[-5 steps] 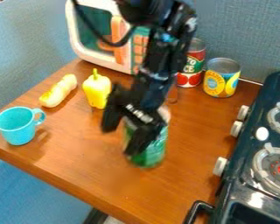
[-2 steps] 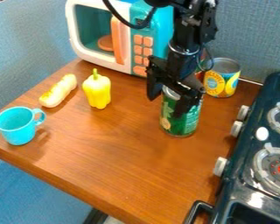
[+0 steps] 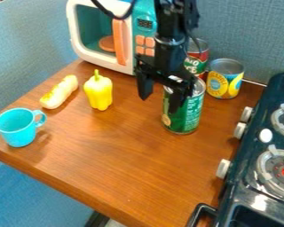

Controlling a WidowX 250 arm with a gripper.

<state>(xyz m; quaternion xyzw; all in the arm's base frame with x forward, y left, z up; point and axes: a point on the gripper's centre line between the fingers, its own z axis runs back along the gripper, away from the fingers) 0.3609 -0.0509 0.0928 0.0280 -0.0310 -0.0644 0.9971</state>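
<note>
Above the brown wooden desk (image 3: 126, 155), the black two-finger claw (image 3: 161, 102) hangs, fingers spread; upright green metal can (image 3: 192, 115) right beside it, towards the black toy stove (image 3: 244, 186), one finger overlapping its front.

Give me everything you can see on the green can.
The green can is a metal-looking cylinder with a green printed label and silvery rims. It stands upright on the wooden table, nearer the camera than the red-labelled can and the yellow-labelled can. One jaw of the gripper crosses in front of it; I can't tell whether they touch.
</note>
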